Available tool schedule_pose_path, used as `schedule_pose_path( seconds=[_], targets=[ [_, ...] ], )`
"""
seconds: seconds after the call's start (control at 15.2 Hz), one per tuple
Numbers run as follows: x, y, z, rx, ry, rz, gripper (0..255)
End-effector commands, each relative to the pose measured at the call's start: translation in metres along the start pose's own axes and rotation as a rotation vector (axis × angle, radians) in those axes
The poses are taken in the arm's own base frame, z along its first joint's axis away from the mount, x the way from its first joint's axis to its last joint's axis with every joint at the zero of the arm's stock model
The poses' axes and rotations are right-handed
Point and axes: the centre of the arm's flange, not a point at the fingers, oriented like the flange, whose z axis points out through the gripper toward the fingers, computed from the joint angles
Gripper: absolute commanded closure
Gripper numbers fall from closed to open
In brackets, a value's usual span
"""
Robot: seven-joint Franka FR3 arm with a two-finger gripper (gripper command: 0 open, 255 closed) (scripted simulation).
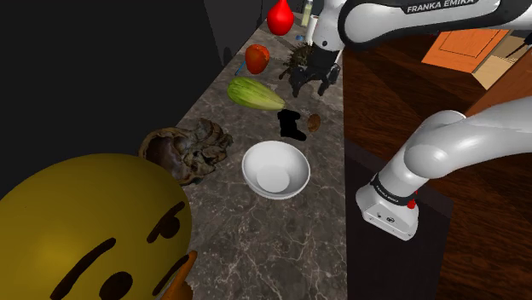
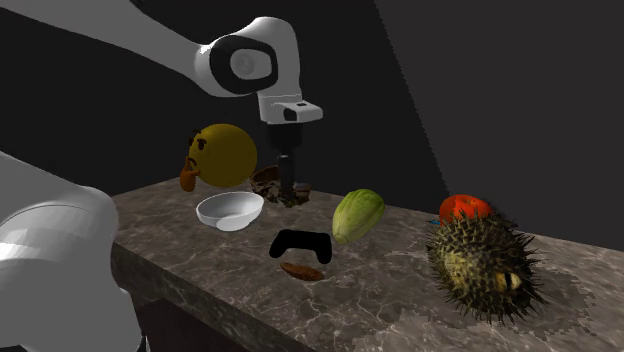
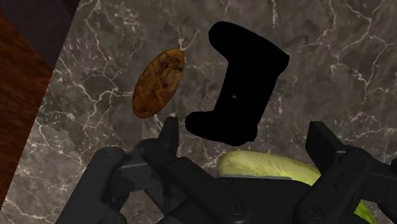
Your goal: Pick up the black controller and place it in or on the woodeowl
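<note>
step: pre-grasp | gripper is hovering spread, empty, over black controller on bench | next, likely: descending, straddling, pinching, then carrying to brown bowl

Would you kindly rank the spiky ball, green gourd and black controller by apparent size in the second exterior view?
1. spiky ball, though it is nearest the camera
2. green gourd
3. black controller

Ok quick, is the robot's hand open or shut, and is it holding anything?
Hand: open, holding nothing. The black controller lies untouched on the counter.
</note>
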Motion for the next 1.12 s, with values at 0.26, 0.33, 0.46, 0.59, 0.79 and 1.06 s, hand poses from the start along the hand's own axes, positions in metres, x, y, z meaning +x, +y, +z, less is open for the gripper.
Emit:
schedule_pose_path(
  seconds=[0.26, 0.33, 0.46, 0.59, 0.79, 1.06],
  targets=[
    [0.010, -0.029, 0.078, -0.060, 0.014, 0.189, 0],
    [0.012, -0.033, 0.091, -0.070, 0.016, 0.220, 0],
    [0.016, -0.038, 0.108, -0.084, 0.018, 0.262, 0],
    [0.016, -0.037, 0.119, -0.084, 0.018, 0.262, 0],
    [0.016, -0.035, 0.135, -0.084, 0.018, 0.262, 0],
    [0.016, -0.034, 0.148, -0.083, 0.018, 0.262, 0]
  ],
)
